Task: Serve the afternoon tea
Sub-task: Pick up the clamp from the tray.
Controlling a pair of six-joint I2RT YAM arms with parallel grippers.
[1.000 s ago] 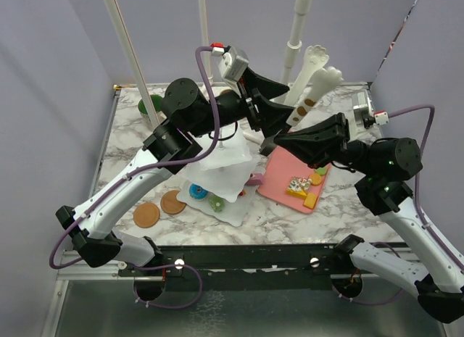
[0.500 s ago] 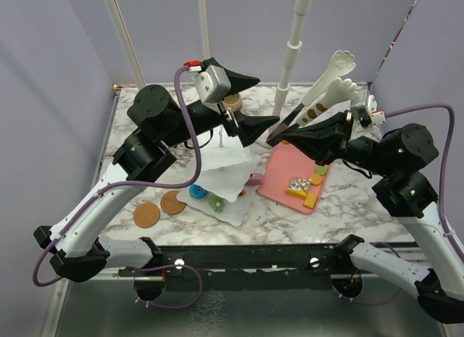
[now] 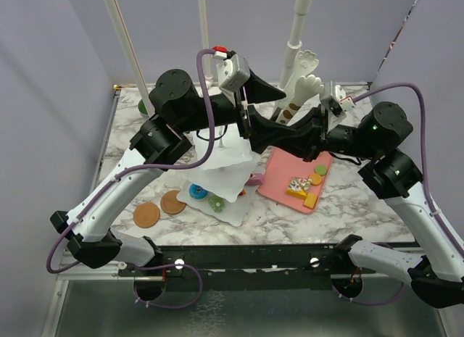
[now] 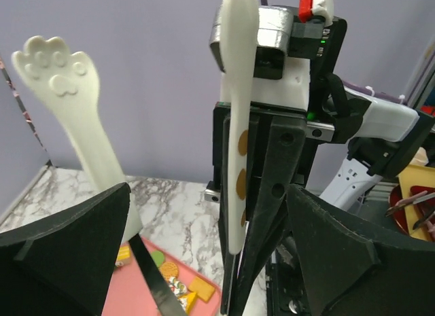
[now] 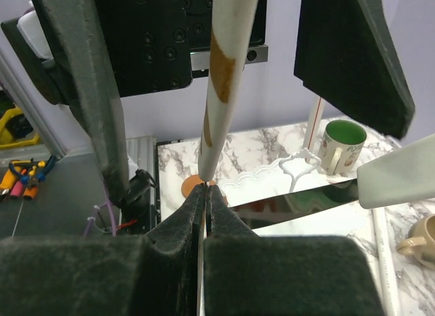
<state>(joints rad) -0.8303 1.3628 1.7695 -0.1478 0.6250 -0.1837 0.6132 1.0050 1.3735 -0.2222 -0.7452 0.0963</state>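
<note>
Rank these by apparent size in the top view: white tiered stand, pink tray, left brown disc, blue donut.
Largest: white tiered stand and pink tray, similar, both partly hidden.
Then left brown disc.
Smallest: blue donut.

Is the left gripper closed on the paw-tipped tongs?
No, the left gripper is wide open, fingers far apart, not pinching the tongs.

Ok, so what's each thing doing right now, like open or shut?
left claw, wide open.
right claw, shut on the tongs.
tongs, held up, arms spread apart.
tiered stand, standing upright.
green mug, upright.
pink tray, flat, pastries on it.
</note>
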